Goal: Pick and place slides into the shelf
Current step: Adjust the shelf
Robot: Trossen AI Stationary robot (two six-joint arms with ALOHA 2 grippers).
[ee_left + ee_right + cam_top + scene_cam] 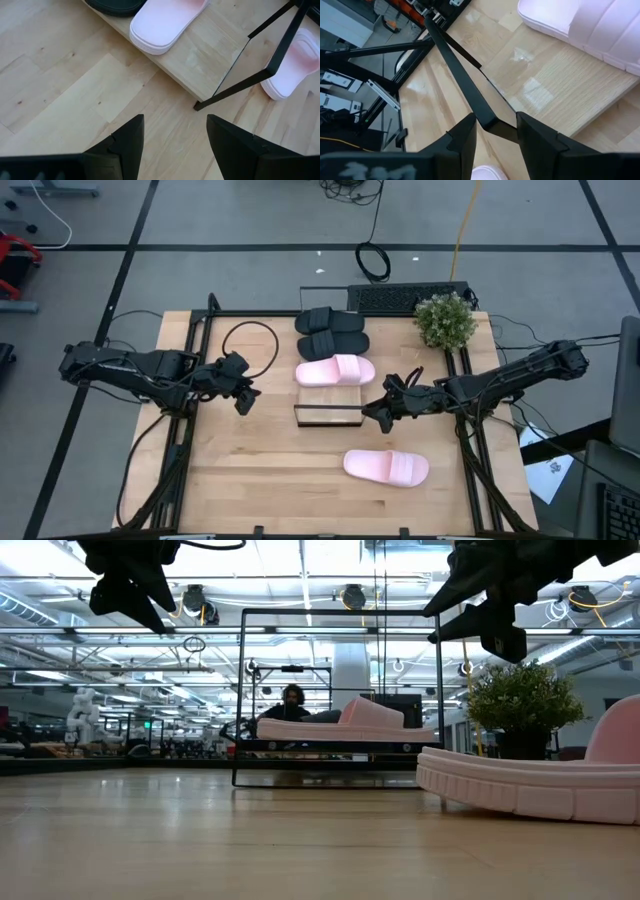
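Observation:
The shelf [325, 395] is a narrow light-wood plank with a black frame [327, 423] at its near end. Two black slides [330, 320] [335, 343] and one pink slide [335, 370] lie side by side on the plank. The other pink slide [387, 467] rests sole-down on the table, near and to the right of the shelf. My left gripper [245, 398] is open above bare table, left of the shelf. My right gripper [372, 412] is open, raised just right of the frame. In the right wrist view the frame's bar [470, 95] shows beyond the right gripper [495, 145].
A potted plant [445, 320] and a dark keyboard [400, 298] are at the table's far right. A black cable loop [250, 345] lies left of the shelf. Black rails run along both table sides. A person [292, 700] shows in the room behind.

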